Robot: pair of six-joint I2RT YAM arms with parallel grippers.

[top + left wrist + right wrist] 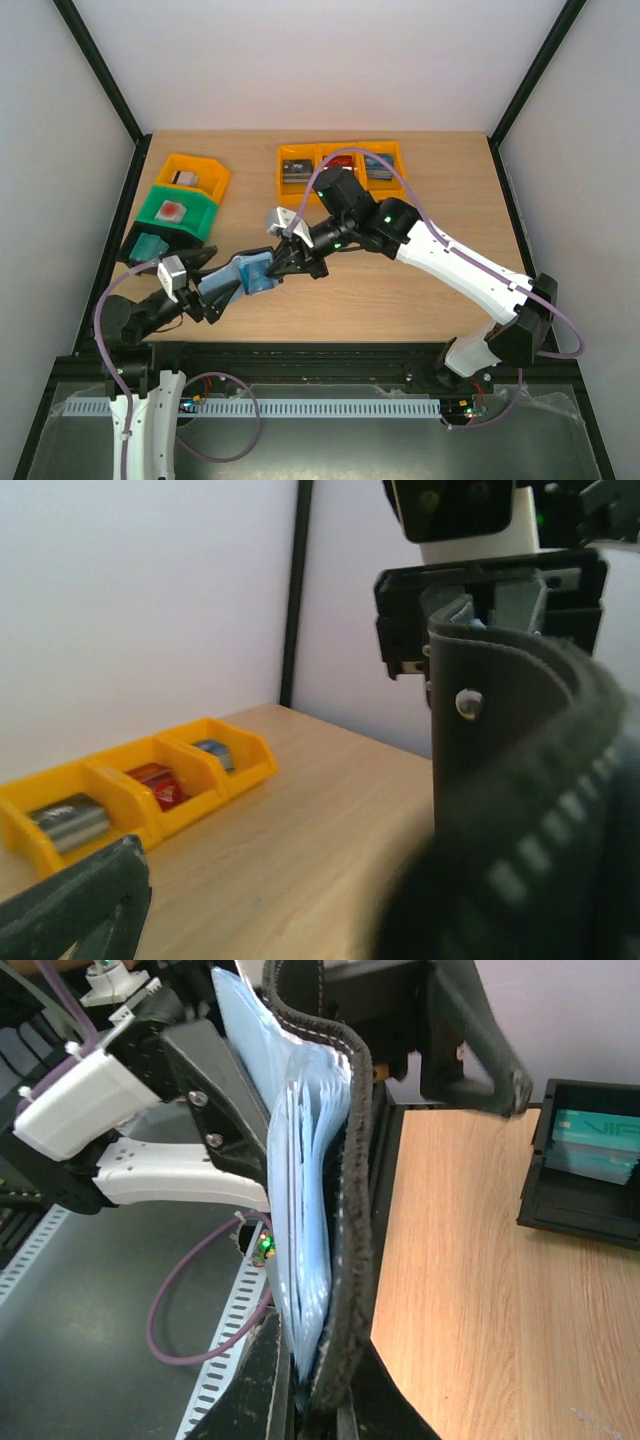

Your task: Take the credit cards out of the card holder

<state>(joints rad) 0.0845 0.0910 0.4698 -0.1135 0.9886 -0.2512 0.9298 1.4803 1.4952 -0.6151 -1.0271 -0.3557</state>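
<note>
The card holder [247,274], a black wallet with a pale blue inside, hangs open above the table's near left. My right gripper [279,262] is shut on its right edge. In the right wrist view the card holder [350,1190] stands edge-on between that gripper's [328,1405] jaws, and pale blue layers [305,1220] fill it. I cannot tell credit cards from pockets there. My left gripper [222,290] is open around the left flap. The left wrist view shows the holder's black outside [510,770] with a snap stud [467,702], and one finger [80,900] stands well apart from it.
Three joined orange bins [340,152] at the back hold grey, red and bluish card stacks. At the left stand an orange bin [205,168], a green bin [190,205] and a black bin [135,250] with a teal card [592,1148].
</note>
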